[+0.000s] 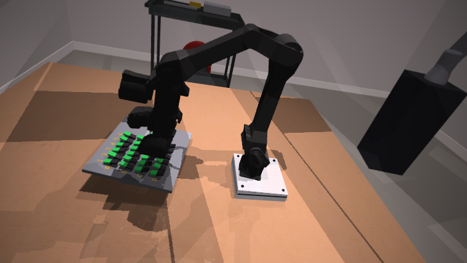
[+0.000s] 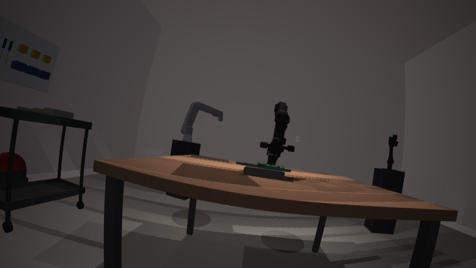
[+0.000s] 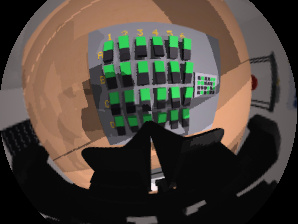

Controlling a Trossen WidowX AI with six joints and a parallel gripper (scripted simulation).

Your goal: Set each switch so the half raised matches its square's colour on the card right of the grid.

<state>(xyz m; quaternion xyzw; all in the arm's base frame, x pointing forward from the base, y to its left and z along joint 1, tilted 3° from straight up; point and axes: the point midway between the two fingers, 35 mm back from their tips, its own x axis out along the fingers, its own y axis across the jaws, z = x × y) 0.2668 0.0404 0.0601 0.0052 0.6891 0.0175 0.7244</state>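
The end effector has its fingers together, low over the panel. The card sits on the panel, beside its switches. Flipping seems underway; next, press only a wrong switch's raised end.

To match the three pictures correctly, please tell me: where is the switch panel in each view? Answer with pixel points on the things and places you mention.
Top: the switch panel (image 1: 177, 163) (image 2: 288, 170) (image 3: 202, 47) is left of centre, partly behind the gripper (image 1: 153, 153) (image 3: 150, 124).
Exterior: right of centre, edge-on.
Wrist: upper middle.
Shared landmark: the wheeled cart (image 1: 196, 15) (image 2: 53, 121) (image 3: 274, 80).
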